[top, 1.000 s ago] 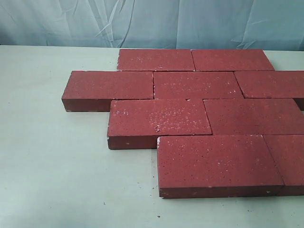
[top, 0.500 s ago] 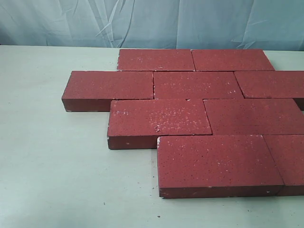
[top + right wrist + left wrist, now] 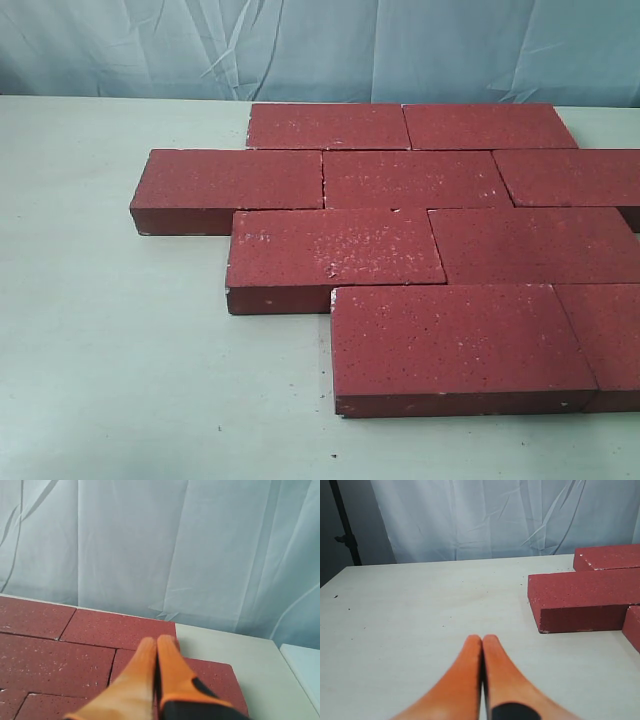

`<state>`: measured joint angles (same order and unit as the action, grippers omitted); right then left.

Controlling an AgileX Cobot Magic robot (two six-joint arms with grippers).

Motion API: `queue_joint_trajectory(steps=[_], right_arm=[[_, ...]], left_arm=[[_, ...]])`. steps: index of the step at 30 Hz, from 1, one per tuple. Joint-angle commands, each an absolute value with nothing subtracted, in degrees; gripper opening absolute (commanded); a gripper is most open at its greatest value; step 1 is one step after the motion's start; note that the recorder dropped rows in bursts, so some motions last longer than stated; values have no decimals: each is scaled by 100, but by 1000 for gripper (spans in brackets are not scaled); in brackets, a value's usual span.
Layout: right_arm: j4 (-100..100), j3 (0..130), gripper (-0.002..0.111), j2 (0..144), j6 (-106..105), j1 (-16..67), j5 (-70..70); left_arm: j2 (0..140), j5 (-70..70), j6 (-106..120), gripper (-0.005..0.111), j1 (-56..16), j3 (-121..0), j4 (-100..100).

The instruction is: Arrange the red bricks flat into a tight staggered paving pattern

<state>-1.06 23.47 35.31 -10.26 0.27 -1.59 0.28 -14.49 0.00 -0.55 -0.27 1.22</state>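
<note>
Several red bricks (image 3: 410, 180) lie flat on the pale table in four staggered rows, edges touching; the nearest full brick (image 3: 455, 345) sits at the front right. No gripper shows in the exterior view. In the left wrist view my left gripper (image 3: 482, 639) is shut with nothing in it, orange fingers (image 3: 467, 667) pressed together above bare table, apart from the end of a red brick (image 3: 582, 600). In the right wrist view my right gripper (image 3: 156, 641) is shut and empty, hovering over the red bricks (image 3: 55, 657) near the far corner of the pattern.
A pale blue wrinkled curtain (image 3: 320, 45) hangs behind the table. Bare table (image 3: 110, 350) stretches to the left and front of the bricks. A dark stand (image 3: 345, 525) rises beyond the table's corner in the left wrist view.
</note>
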Motion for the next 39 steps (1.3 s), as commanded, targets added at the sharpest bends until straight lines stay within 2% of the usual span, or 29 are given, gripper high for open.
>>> queue_joint_trajectory(steps=[1,13,17,24,39], right_arm=[[-52,1699,-1,2855,-1045,0,91],[-200,1225,-1,2504,-1045,0,0],[127,1225,-1,2393,-283,0,-94],[346,1199,-1,1872,-33,0,-594],[270,0,-1,170,0,0,-692]], left_arm=[[0,-1372,0,0,-13,0,84],[0,-1372,0,0,-13,0,84],[0,-1372,0,0,-13,0,84],[0,-1372,0,0,-13,0,84],[0,-1372,0,0,-13,0,114]])
